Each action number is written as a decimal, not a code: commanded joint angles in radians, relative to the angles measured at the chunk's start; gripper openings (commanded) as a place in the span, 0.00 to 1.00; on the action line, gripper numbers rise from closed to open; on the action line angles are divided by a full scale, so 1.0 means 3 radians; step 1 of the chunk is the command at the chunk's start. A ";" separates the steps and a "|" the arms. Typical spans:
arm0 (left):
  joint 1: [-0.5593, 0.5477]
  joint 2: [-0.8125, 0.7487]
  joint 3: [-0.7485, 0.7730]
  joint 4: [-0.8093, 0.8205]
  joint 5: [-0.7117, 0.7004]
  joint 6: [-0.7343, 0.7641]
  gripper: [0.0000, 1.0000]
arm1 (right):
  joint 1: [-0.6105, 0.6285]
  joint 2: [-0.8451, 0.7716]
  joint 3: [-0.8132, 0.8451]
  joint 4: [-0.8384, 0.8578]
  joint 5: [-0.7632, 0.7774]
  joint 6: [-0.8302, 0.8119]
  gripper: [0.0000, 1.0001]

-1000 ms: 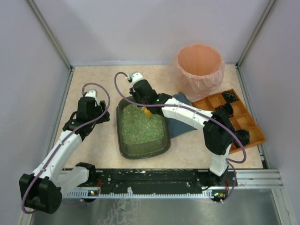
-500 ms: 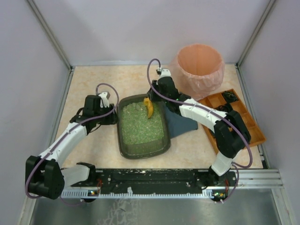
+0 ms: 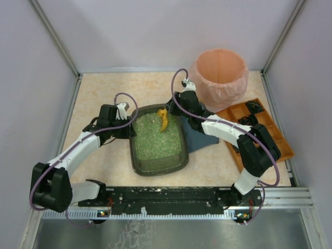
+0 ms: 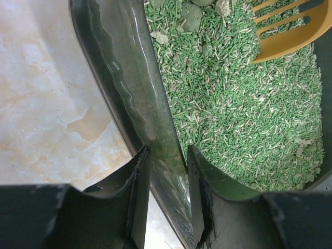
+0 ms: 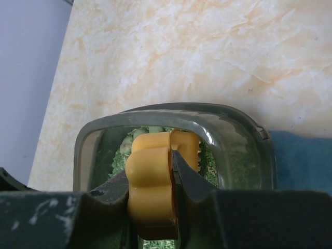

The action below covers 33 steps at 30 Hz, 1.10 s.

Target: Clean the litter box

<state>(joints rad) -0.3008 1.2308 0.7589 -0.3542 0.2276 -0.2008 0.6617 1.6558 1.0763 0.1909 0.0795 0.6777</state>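
Note:
The litter box, a dark grey tray of green litter, sits mid-table. My left gripper is at its back-left rim. In the left wrist view its jaws straddle the rim wall, one finger outside and one over the litter, both closing on the plastic. My right gripper hovers over the box's far end, shut on the handle of a yellow slotted scoop. The handle shows between the jaws in the right wrist view, above the far rim. The scoop's slotted blade hangs over the litter.
A round pink-lined bin stands at the back right. An orange compartmented tray with dark items lies along the right side. A blue cloth lies under the box's right edge. Pale walls close in on three sides.
My left arm swung right to the box's rim and its jaws narrowed around it. My right arm carried the scoop from over the litter toward the box's far right end.

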 commanded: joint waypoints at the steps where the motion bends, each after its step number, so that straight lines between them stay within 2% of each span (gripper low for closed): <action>1: -0.0061 0.0101 0.0111 -0.0006 0.0032 0.0103 0.38 | 0.0067 0.0128 -0.0161 0.0065 -0.0551 0.0213 0.00; 12: -0.0148 0.0237 0.0175 -0.0132 -0.0007 0.0136 0.32 | 0.0401 0.0540 -0.0086 0.0329 -0.0941 0.0298 0.00; 18: -0.0150 0.0223 0.0172 -0.0138 -0.0027 0.0138 0.31 | 0.0420 0.0435 -0.0224 0.0144 -0.0740 0.0267 0.00; 30: -0.0153 0.0229 0.0174 -0.0154 -0.0030 0.0131 0.31 | 0.0422 0.0052 -0.0271 -0.0763 -0.0035 -0.0062 0.00; 33: -0.0152 0.0240 0.0175 -0.0158 -0.0027 0.0136 0.31 | 0.0419 0.0024 -0.0337 -0.0764 0.0029 -0.0180 0.00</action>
<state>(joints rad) -0.3305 1.2751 0.8062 -0.3977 0.1967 -0.1780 0.7319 1.6360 1.0473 0.2092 0.1417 0.6353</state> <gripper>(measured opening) 0.321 0.208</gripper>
